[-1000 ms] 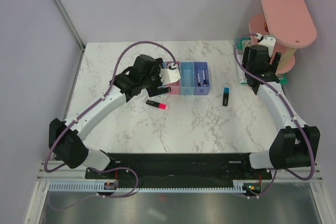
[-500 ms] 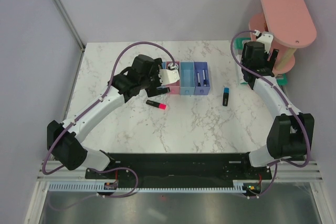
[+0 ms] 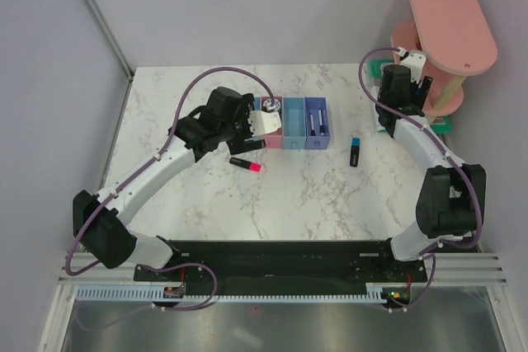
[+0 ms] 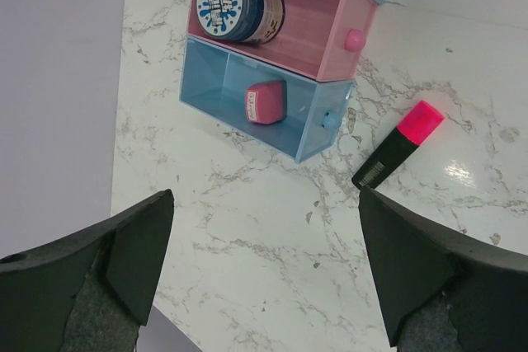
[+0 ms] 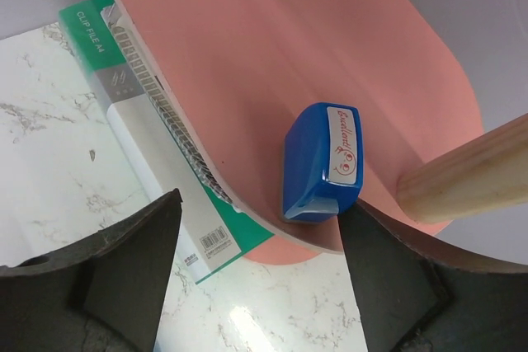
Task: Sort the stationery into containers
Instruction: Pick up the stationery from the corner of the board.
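Observation:
The row of joined trays (image 3: 294, 131) stands mid-table. In the left wrist view the end blue tray (image 4: 223, 80) holds a pink eraser (image 4: 266, 100), and the pink tray (image 4: 318, 26) holds the round blue pot (image 4: 239, 6). The violet-blue tray (image 3: 317, 142) holds thin pens. A pink-ended highlighter (image 3: 247, 164) (image 4: 398, 143) lies in front of the trays. A blue-ended highlighter (image 3: 355, 151) lies to their right. My left gripper (image 3: 241, 133) (image 4: 266, 195) is open and empty, left of the trays. My right gripper (image 3: 404, 82) (image 5: 262, 208) is open at the pink shelf. A blue eraser (image 5: 323, 161) lies on the lower tier by its right finger.
The pink two-tier shelf (image 3: 452, 14) (image 5: 272, 47) stands at the back right on wooden posts (image 5: 466, 171). A green and white clip file pack (image 5: 132, 113) lies under its lower tier. The back wall is close behind the trays.
My right gripper has moved back and slightly left, closer in to the pink shelf. My left arm has hardly moved.

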You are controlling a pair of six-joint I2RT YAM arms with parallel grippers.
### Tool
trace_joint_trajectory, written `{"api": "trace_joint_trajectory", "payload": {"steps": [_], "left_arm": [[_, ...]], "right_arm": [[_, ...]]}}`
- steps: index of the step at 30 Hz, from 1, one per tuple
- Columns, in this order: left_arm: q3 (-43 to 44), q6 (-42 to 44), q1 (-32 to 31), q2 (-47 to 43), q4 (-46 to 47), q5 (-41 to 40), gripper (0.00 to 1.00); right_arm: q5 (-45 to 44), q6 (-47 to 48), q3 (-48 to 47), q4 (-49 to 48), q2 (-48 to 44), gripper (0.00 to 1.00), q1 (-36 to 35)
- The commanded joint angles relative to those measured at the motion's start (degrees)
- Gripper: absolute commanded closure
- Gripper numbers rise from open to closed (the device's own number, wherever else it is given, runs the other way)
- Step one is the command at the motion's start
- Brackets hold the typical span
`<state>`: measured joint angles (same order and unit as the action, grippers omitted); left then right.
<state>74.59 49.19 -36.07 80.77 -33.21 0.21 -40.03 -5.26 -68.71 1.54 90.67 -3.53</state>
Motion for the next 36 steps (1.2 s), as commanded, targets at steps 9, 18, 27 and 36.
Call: {"api": "trace_joint_trajectory", "payload": {"steps": [9, 18, 27, 36], "left_arm": [[-1.72, 1.44, -0.14, -2.55, -0.71, 1.46, 0.00], [-1.81, 0.91, -0.14, -2.99, -1.33, 1.90, 0.00], [-1.11, 1.00, -0.14, -3.25, -2.21, 2.16, 0.00], [-1.20, 0.73, -0.14, -3.69, -2.65, 2.52, 0.00]], "right_arm": [[-3.03, -1.34, -2.75, -5.40, 0.91, 0.29, 0.36], [-4.18, -1.42, -3.63, -5.85, 2.23, 0.32, 0.98], [-4.27, -1.60, -4.59, -6.37, 3.46, 0.40, 1.68], [-4.79, -1.42, -4.59, -6.81, 3.90, 0.89, 2.30]]}}
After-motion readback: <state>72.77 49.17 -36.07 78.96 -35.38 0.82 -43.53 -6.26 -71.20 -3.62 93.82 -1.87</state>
